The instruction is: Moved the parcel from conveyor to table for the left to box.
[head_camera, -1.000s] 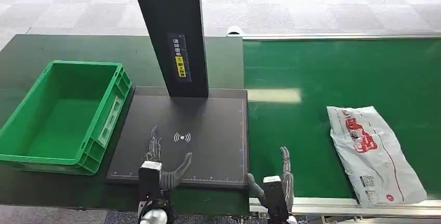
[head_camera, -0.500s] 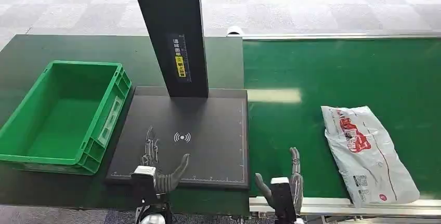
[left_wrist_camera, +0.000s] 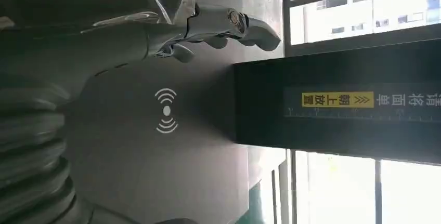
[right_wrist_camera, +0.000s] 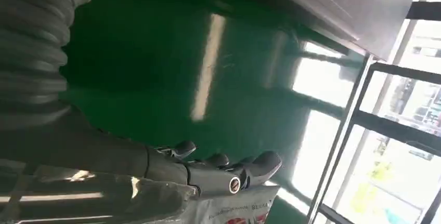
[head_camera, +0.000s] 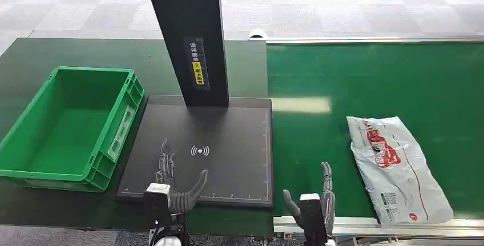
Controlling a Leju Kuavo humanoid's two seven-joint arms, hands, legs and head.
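A white plastic parcel (head_camera: 396, 168) with red print lies flat on the green conveyor belt (head_camera: 371, 80) at the right, near its front rail. My right hand (head_camera: 317, 200) hovers open at the belt's front edge, a short way left of the parcel and apart from it. In the right wrist view its fingers (right_wrist_camera: 223, 169) are stretched out over the belt, and a corner of the parcel (right_wrist_camera: 244, 211) shows beyond them. My left hand (head_camera: 171, 186) is open over the front of the black scanner pad (head_camera: 228, 137), its fingers (left_wrist_camera: 229, 24) straight and empty.
An empty green crate (head_camera: 68, 126) stands on the dark table at the left of the pad. A black post (head_camera: 188, 35) with a yellow label rises from the pad's back edge. A metal rail (head_camera: 371, 226) runs along the belt's front.
The parcel has travelled left along the belt, closer to my right hand. My right hand has shifted slightly right and forward. The left hand has drawn back a little.
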